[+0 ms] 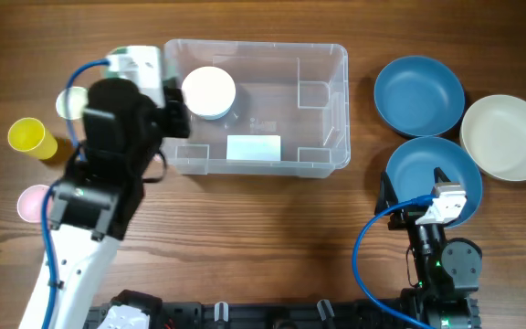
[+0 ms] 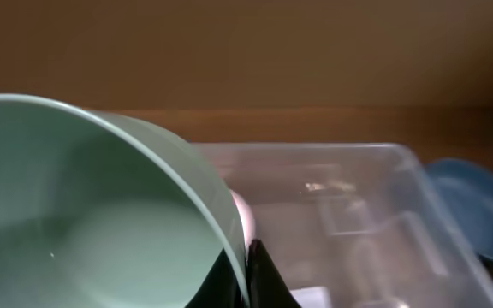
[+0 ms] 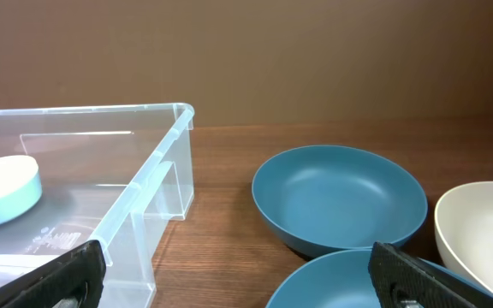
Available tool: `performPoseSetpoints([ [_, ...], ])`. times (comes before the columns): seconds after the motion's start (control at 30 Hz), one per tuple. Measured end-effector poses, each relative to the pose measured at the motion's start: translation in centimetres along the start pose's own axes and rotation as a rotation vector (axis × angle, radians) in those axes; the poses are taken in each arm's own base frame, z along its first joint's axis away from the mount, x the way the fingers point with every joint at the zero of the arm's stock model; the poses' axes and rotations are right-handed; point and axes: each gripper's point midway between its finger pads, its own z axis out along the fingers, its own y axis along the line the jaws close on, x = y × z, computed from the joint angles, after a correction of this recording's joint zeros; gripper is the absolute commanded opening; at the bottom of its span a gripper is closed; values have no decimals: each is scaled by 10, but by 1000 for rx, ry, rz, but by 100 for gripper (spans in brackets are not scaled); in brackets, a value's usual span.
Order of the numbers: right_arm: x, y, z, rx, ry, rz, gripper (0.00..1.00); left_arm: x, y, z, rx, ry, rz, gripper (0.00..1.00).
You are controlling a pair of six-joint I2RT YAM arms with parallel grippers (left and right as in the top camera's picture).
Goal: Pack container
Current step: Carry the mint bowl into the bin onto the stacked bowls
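Early stage: left gripper (image 2: 248, 269) clamps pale green bowl (image 2: 84, 222) at container (image 1: 322, 119) left end. Right gripper (image 3: 234, 278) jaws apart. Blue bowls (image 1: 418, 94), cream bowl (image 1: 507, 137) at right edge and cups (image 1: 27, 137) at left edge unpacked.

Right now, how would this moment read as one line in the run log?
left gripper: shut on pale green bowl rim, at container left end | right gripper: open, above nearer blue bowl
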Motion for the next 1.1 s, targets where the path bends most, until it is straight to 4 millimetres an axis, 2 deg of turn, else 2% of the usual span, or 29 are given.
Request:
performPoseSetpoints([
  [0.1, 0, 0, 0, 0, 0, 0, 100, -9, -31, 0, 71, -50, 24, 4],
  [0.2, 0, 0, 0, 0, 0, 0, 100, -14, -42, 2, 77, -75, 19, 4],
  [0.43, 0, 0, 0, 0, 0, 0, 100, -1, -41, 46, 22, 21, 17, 4],
  [0.6, 0, 0, 0, 0, 0, 0, 100, 24, -37, 87, -46, 230, 62, 4],
  [0.7, 0, 0, 0, 0, 0, 0, 100, 33, -29, 100, -109, 335, 94, 4],
  [0.87, 0, 0, 0, 0, 0, 0, 100, 43, -26, 121, -144, 382, 113, 4],
  [0.93, 0, 0, 0, 0, 0, 0, 100, 53, -24, 131, -151, 411, 118, 4],
  [1.1, 0, 0, 0, 0, 0, 0, 100, 99, -10, 168, -188, 519, 125, 4],
])
